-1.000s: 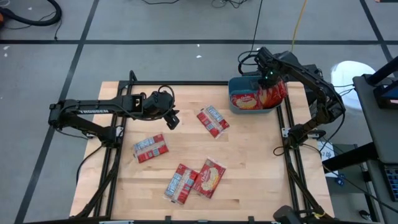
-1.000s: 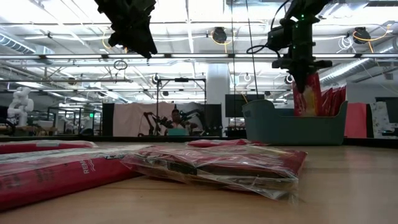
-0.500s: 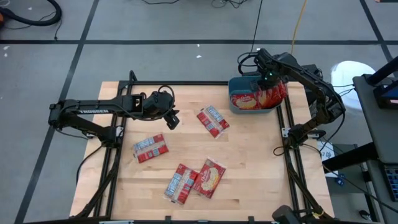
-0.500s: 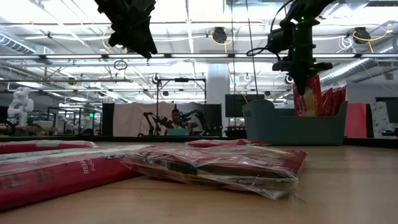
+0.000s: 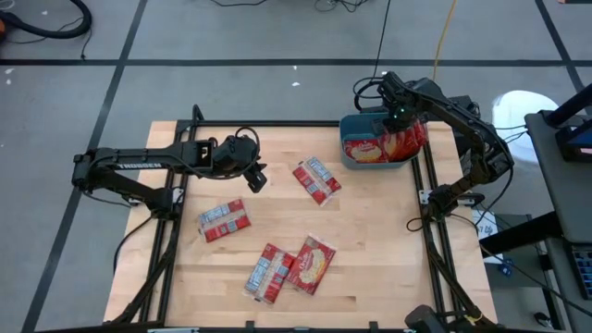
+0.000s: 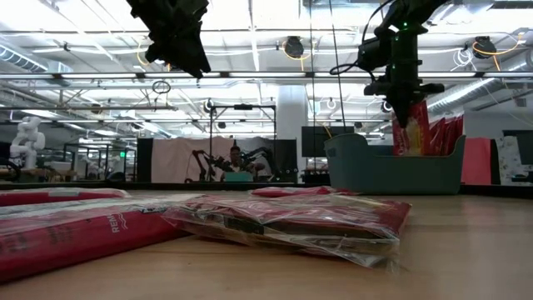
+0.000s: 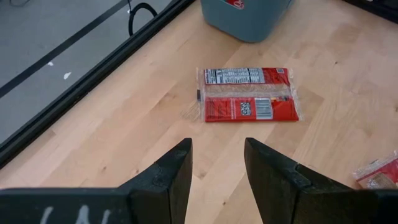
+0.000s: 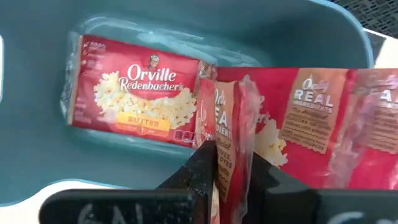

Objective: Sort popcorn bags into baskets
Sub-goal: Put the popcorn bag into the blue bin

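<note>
Right hand (image 8: 229, 163) is raised over the teal bin (image 5: 350, 155) at the tabletop's (image 5: 370, 240) far right corner, pointing down, fingers pinched on the top edge of an upright popcorn bag (image 8: 229, 134). Another bag (image 8: 134, 93) lies flat in the bin, and more lean against its right wall, count unclear. Left hand (image 7: 217, 163) hovers high over the left-centre tabletop, fingers apart, gripping nothing. Four loose bags lie on open wood: one mid-table (image 5: 316, 179), one left (image 5: 224, 220), two touching near the front (image 5: 291, 265).
</note>
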You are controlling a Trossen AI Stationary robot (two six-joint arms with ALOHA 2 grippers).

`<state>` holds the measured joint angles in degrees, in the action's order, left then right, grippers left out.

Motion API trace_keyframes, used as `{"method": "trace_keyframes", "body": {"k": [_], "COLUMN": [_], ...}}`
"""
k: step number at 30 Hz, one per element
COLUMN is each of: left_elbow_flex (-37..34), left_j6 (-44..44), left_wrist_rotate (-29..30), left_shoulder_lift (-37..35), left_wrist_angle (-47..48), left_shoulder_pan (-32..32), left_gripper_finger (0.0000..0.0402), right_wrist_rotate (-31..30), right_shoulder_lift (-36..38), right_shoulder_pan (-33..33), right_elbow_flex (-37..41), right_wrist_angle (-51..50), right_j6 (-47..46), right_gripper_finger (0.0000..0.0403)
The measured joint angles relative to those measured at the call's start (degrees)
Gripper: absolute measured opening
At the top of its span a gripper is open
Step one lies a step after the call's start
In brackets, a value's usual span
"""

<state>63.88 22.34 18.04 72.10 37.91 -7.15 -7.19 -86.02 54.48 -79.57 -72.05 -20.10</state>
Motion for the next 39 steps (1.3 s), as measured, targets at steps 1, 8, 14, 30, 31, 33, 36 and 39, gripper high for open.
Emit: {"method": "trace_keyframes", "body": {"k": [1, 8, 14, 30, 31, 33, 36, 39], "left_elbow_flex": [0.0, 0.0, 0.0, 0.0, 0.0, 0.0, 0.0, 0.0], "left_j6": [-0.1, 0.3, 0.5, 0.5, 0.5, 0.5, 0.5, 1.6], "left_wrist_rotate": [0.0, 0.0, 0.0, -0.1, -0.1, -0.1, -0.2, -0.2], "left_shoulder_lift": [0.0, 0.0, 0.0, 0.0, 0.0, 0.0, 0.0, 0.0], "left_wrist_angle": [0.0, 0.0, 0.0, 0.0, 0.0, 0.0, 0.0, 0.1], "left_shoulder_pan": [0.0, 0.0, 0.0, 0.1, 0.1, 0.1, 0.1, 0.1], "left_gripper_finger": [0.0149, 0.0149, 0.0149, 0.0149, 0.0149, 0.0149, 0.0149, 0.0149], "right_wrist_rotate": [-0.9, -3.6, -3.6, -2.0, -1.0, 1.1, 3.2, 4.6], "right_shoulder_lift": [0.0, 0.0, 0.4, 15.9, 17.1, 19.1, 21.4, 22.8], "right_shoulder_pan": [0.0, -0.1, -0.1, -2.1, -2.7, -4.3, -7.8, -12.0], "right_elbow_flex": [0.0, 0.0, 0.0, 0.0, 0.0, 0.0, 0.0, -0.1], "right_wrist_angle": [0.0, -0.2, -0.1, 4.7, 5.6, 7.5, 9.5, 10.1], "right_j6": [-0.2, -0.2, -0.2, -2.4, -2.9, -4.1, -6.1, -9.4], "right_gripper_finger": [0.0036, 0.0084, 0.0155, 0.0205, 0.0205, 0.0205, 0.0206, 0.0206]}}
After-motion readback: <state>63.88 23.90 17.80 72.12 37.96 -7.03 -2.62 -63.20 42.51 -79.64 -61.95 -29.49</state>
